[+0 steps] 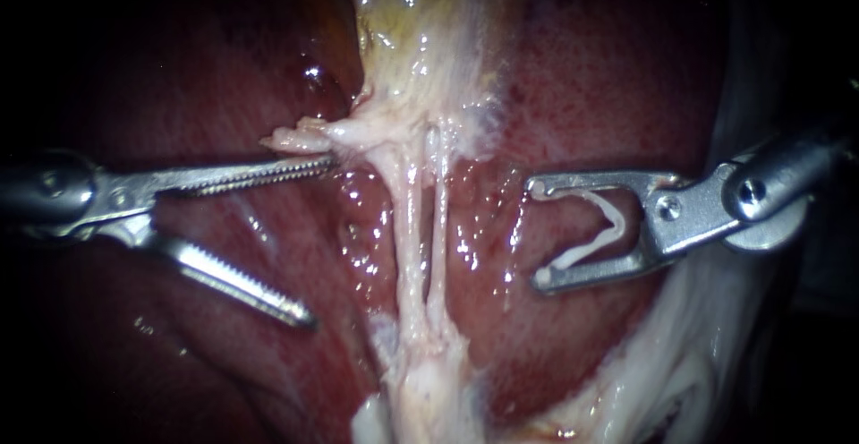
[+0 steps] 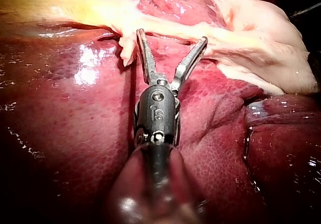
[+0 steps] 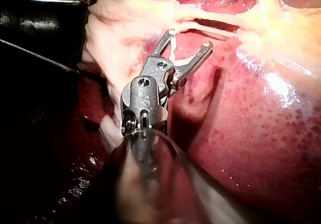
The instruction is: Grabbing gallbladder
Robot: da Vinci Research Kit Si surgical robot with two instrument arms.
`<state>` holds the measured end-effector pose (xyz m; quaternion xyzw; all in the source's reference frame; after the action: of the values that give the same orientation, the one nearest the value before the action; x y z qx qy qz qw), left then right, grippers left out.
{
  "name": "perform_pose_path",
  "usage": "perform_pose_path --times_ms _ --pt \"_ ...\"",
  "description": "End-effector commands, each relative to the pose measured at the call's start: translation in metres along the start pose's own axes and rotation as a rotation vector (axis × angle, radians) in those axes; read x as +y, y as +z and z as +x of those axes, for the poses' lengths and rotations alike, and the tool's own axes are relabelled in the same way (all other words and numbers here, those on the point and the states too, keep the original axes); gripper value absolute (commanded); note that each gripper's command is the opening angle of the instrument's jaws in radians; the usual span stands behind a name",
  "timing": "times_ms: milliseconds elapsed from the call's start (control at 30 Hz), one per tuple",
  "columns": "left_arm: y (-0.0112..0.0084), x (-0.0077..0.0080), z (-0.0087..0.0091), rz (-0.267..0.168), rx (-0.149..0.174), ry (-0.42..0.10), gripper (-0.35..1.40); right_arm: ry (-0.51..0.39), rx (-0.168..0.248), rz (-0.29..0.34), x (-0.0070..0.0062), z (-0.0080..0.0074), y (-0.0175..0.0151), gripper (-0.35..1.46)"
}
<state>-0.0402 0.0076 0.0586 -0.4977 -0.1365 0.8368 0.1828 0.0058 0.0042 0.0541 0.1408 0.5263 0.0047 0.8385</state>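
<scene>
**Left instrument.** The left instrument (image 1: pixel 320 243) lies over the liver (image 1: pixel 626 77). Its two serrated jaws are spread wide, and nothing is held between them. The upper jaw runs nearly level. Its tip sits just under a pale tissue tag (image 1: pixel 300 138) that projects sideways from the narrow end of the gallbladder (image 1: pixel 420 32). The left wrist view shows the tag just beside the outer face of that jaw, not between the jaws. It cannot be told whether they touch. The lower jaw angles away over bare liver, well apart from the tag.

**Gallbladder.** The gallbladder is the pale yellow, glistening body at the top centre of the endoscope view. It lies in the cleft between two red liver surfaces. From its narrow end, two thin pale tubes (image 1: pixel 407 229) run downward side by side with a slit between them. They end in a mass of pale tissue (image 1: pixel 420 381). Neither instrument grips the gallbladder.

**Right instrument.** The right instrument (image 1: pixel 537 231) has its jaws standing far apart. A white clip (image 1: pixel 613 220) is seated between them, with one leg lying along each jaw, so both jaws bear on the clip. The jaw tips point toward the tubes. They are near the tubes but clear of them, with wet liver showing in the gap.
</scene>
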Motion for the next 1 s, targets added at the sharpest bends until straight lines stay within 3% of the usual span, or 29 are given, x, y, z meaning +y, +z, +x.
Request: perform_pose_path --times_ms 33,300,533,700,1000 --pt "-0.0003 -0.0002 0.0003 0.003 -0.005 -0.001 1.11 0.000 0.000 0.000 0.0000 0.0000 0.0000 0.50" --pt "-0.0025 -0.0045 0.0028 0.042 -0.032 -0.043 1.08 0.000 0.000 0.000 0.0000 0.0000 0.0000 0.50" --pt "-0.0006 -0.0080 0.0006 0.049 -0.070 -0.070 0.89 0.000 0.000 0.000 0.0000 0.0000 0.0000 0.50" --pt "-0.0001 -0.0086 -0.0006 0.052 -0.101 -0.111 0.76 0.000 0.000 0.000 0.0000 -0.0001 0.0001 0.50" --pt "-0.0003 -0.0083 -0.0003 0.058 -0.102 -0.207 0.19 0.000 0.000 -0.001 0.0000 -0.0001 0.0001 0.50"
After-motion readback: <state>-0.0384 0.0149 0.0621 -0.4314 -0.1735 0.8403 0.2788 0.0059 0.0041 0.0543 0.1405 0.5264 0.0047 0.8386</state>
